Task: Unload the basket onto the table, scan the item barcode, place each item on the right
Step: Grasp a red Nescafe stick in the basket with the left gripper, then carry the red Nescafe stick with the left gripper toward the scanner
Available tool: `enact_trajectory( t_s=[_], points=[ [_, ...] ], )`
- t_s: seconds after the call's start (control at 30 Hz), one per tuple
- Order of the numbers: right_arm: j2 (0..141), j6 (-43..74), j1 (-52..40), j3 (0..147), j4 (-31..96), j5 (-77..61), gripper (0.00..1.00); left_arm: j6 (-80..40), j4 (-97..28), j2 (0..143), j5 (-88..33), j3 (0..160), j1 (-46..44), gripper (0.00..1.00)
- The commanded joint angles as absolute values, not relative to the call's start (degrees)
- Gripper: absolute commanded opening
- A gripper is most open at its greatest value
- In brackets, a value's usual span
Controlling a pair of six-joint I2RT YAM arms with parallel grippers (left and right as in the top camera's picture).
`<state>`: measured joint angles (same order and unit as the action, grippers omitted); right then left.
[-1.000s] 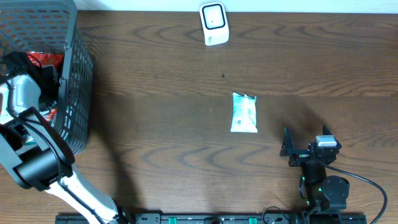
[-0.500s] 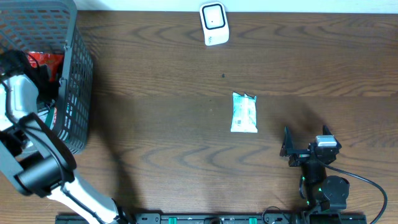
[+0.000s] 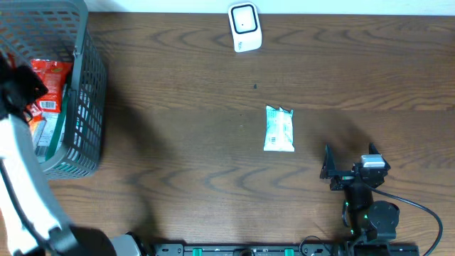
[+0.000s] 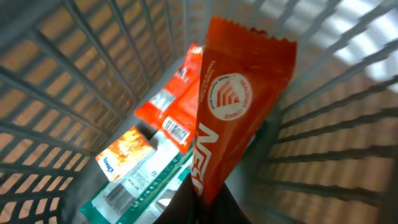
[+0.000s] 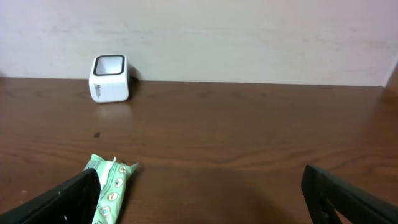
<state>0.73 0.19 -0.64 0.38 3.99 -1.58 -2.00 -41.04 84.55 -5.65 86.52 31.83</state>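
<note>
In the left wrist view my left gripper (image 4: 202,198) is shut on the bottom edge of a red-orange snack packet (image 4: 239,106), which stands up inside the grey wire basket (image 4: 74,81). From overhead the packet (image 3: 51,77) shows at the basket's left side beside the left gripper (image 3: 20,84). The white barcode scanner (image 3: 244,27) stands at the table's far edge, also seen as the scanner (image 5: 110,78) in the right wrist view. My right gripper (image 3: 350,169) rests open near the front right with nothing in it; the same gripper (image 5: 202,205) has fingers wide apart.
A pale green packet (image 3: 279,129) lies mid-table, left of the right gripper. In the basket lie another red packet (image 4: 171,109), an orange packet (image 4: 124,152) and a teal-edged packet (image 4: 134,190). The basket wall (image 3: 89,107) stands tall at the far left.
My left gripper has shut on the red-orange packet and raised it inside the basket; the left arm has swung toward the left edge. The right arm has not moved.
</note>
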Motion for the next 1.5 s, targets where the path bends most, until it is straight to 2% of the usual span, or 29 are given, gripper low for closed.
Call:
enact_trajectory(
  t_s=[0.0,0.2,0.4,0.63,0.8,1.17,1.3,1.47],
  points=[
    [0.49,-0.45,0.01,0.32,4.14,-1.80,0.99,-5.23,-41.65,78.63,-14.87,86.15,32.05,0.07],
    [0.49,-0.45,0.01,0.32,4.14,-1.80,0.99,-7.86,-46.37,70.76,-33.06,86.15,31.48,0.07],
    [0.49,-0.45,0.01,0.32,4.14,-1.80,0.99,-7.77,-55.99,68.84,-44.42,86.13,27.33,0.07],
    [0.49,-0.45,0.01,0.32,4.14,-1.80,0.99,-5.21,-62.41,69.78,-44.60,84.79,17.15,0.07],
    [0.49,-0.45,0.01,0.32,4.14,-1.80,0.99,-4.95,-62.35,70.43,-44.31,84.53,8.82,0.07],
    [0.49,-0.45,0.01,0.32,4.14,-1.80,0.99,-4.80,-61.39,73.49,-44.10,84.01,-3.46,0.07],
    [0.49,-0.45,0.01,0.32,4.14,-1.80,0.99,-4.82,-59.22,76.36,-44.14,80.88,-7.92,0.08],
    [0.49,-0.45,0.01,0.32,4.14,-1.80,0.99,-8.40,-50.24,81.45,-44.16,74.02,-14.48,0.07]
  ],
)
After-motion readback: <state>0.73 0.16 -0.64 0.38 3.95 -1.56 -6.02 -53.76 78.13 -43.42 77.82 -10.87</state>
